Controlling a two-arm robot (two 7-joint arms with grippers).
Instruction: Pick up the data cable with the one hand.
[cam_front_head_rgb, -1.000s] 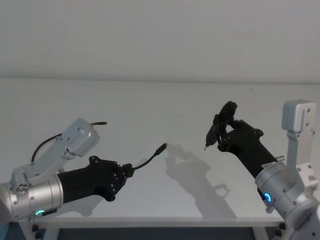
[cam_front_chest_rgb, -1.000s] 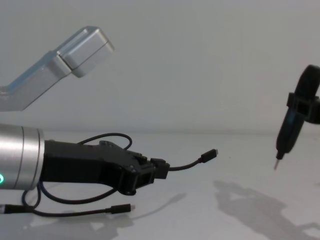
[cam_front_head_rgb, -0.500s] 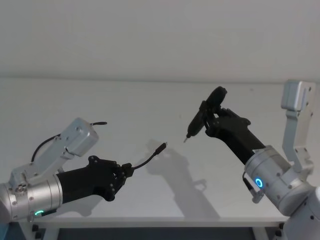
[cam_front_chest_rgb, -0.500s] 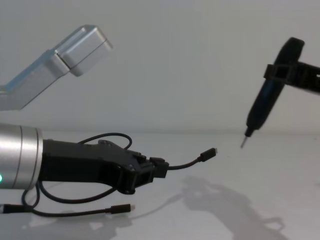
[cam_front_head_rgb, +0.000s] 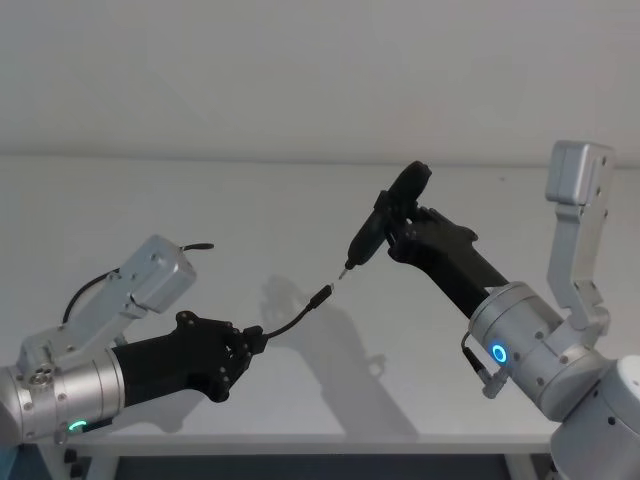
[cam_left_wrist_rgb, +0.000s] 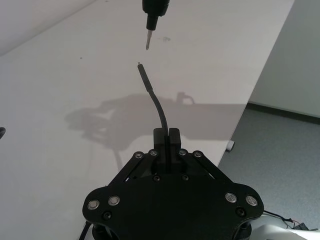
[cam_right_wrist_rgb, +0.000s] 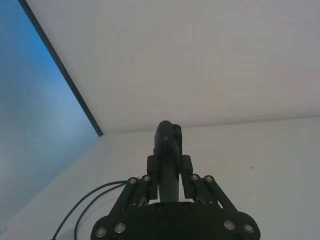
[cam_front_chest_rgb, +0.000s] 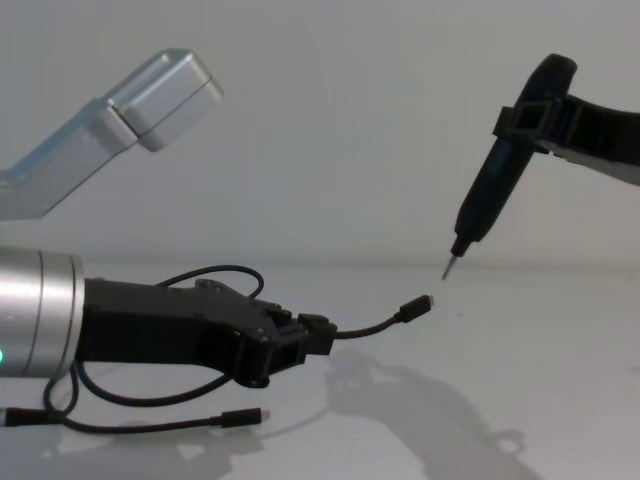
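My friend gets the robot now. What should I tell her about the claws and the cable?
Left claw: shut on the data cable, holding it near one plug, which sticks out in the air.
Right claw: shut on a slim black tool, metal tip just above that plug.
The rest of the cable loops on the table; the other plug lies there.
Done: cable gripped.
Left: lift the loops clear.
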